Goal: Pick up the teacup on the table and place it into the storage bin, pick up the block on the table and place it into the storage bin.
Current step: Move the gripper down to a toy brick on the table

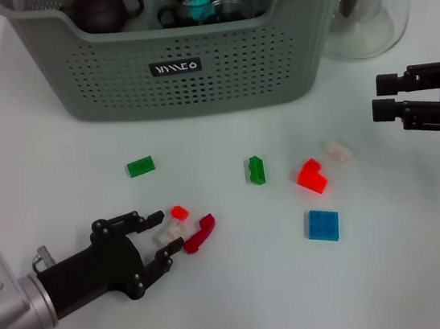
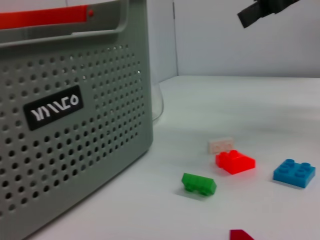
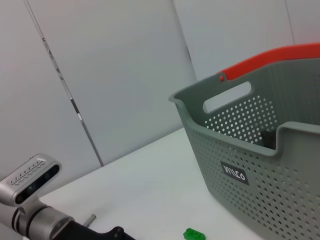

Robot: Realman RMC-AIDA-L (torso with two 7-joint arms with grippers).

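The grey-green storage bin [image 1: 190, 63] stands at the back; it also shows in the left wrist view [image 2: 75, 150] and the right wrist view [image 3: 260, 165]. A dark teapot [image 1: 102, 8] and other teaware lie inside it. No teacup shows on the table. My left gripper [image 1: 161, 237] is low at the front left, open, its fingers on either side of a pale translucent block [image 1: 170, 233]. A small red block [image 1: 179, 212] and a dark red curved piece [image 1: 199, 234] lie right beside it. My right gripper [image 1: 385, 96] hovers at the right, open and empty.
Loose blocks lie on the white table: flat green [image 1: 141, 166], green [image 1: 256, 170], red [image 1: 312, 176], pale [image 1: 338, 150], blue [image 1: 324, 225]. A clear glass pitcher [image 1: 370, 7] stands right of the bin.
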